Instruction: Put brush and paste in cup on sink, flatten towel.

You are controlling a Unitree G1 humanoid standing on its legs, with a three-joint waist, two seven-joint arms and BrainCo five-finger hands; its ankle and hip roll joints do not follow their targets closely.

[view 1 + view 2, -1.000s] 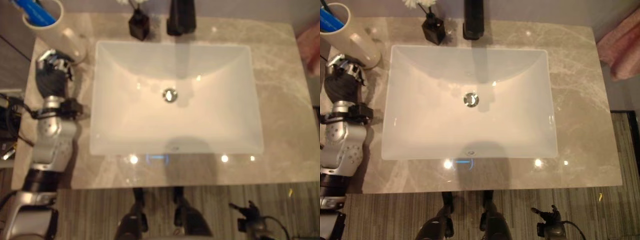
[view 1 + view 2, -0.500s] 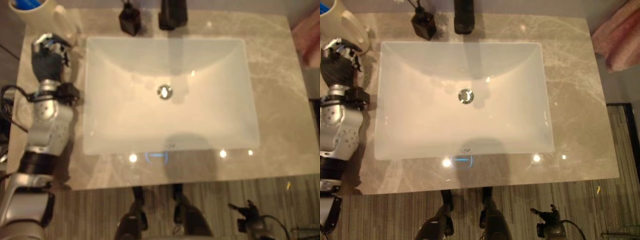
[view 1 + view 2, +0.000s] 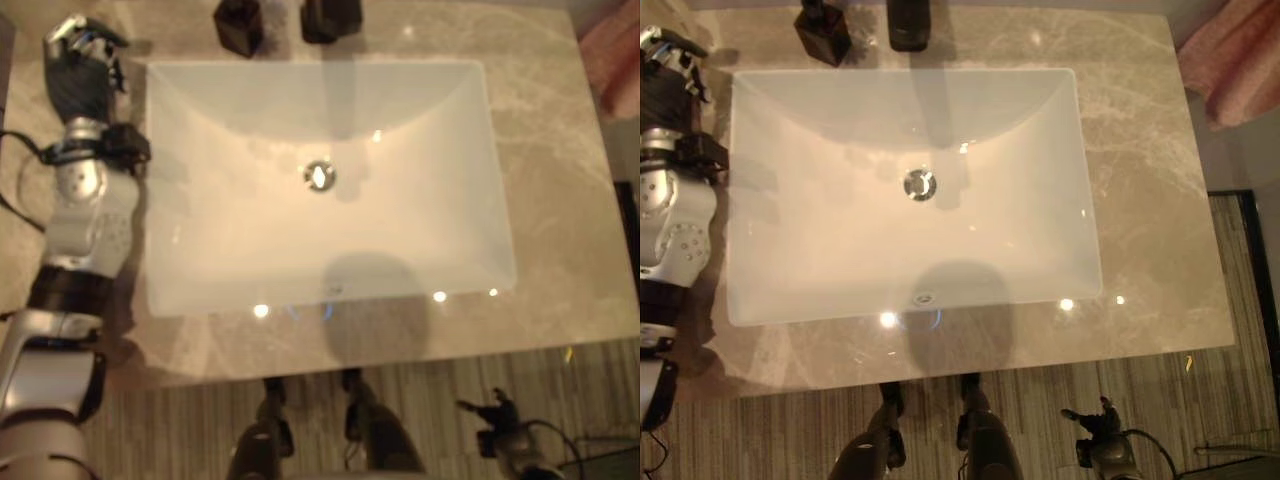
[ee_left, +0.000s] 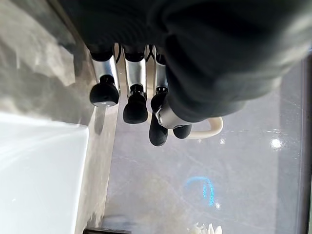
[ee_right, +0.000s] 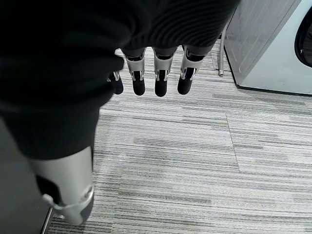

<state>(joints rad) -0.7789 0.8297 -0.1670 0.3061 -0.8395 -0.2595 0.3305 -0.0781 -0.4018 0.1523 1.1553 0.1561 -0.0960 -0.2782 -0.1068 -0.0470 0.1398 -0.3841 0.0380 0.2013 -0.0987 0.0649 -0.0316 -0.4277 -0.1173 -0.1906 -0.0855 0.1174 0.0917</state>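
Left hand (image 3: 78,72) fingers (image 4: 104,92) relaxed, empty; cup handle (image 4: 208,130) just past them; right hand (image 5: 146,58) fingers slack.

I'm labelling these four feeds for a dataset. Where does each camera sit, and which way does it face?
Left eye view: on the head, looking down at the sink; left hand at the counter's far left.
Right eye view: beside it, same scene; pink towel at far right.
Left wrist view: along the left hand's fingers, counter beyond.
Right wrist view: along the right hand, down at striped floor.
Both eye views share the sink, drain and black faucet.
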